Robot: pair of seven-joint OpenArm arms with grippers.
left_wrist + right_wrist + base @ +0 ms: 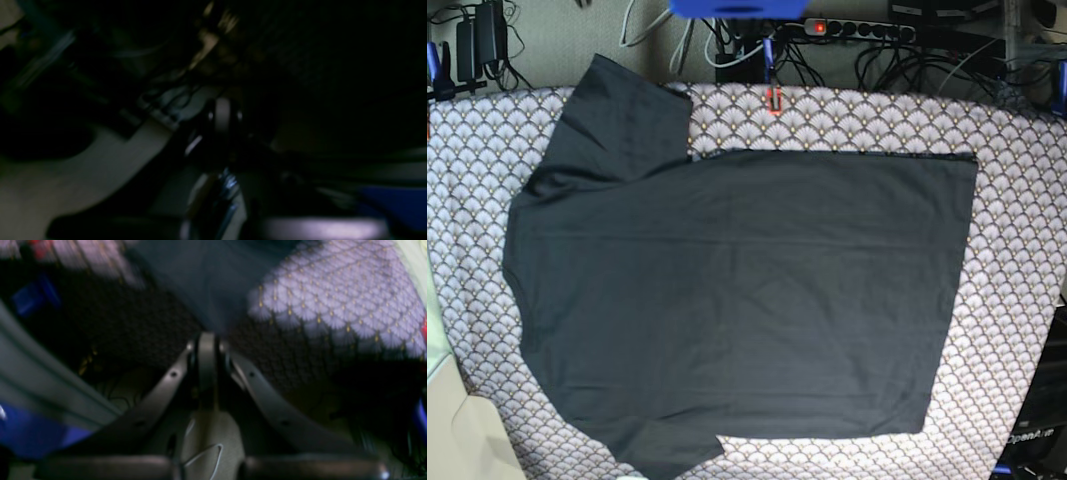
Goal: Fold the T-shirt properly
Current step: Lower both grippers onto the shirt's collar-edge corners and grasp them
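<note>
Looking down through the base view, I see the plain dark grey short-sleeved cloth T-shirt spread flat on the table, over the lilac fan-scale patterned tablecloth. Its hem lies at the right, its collar end at the left, one sleeve reaches toward the far left and the other toward the near left. No fold shows anywhere on it, so I judge the task not yet begun: sleeves and body all remain to be folded.

Neither arm appears in the base view. In the right wrist view my right hand has its fingers drawn together at the tips, with dark cloth blurred just beyond them; I cannot tell whether any cloth is pinched. The left wrist view is very dark and smeared, so I cannot tell how my left hand stands or what it holds.
</note>
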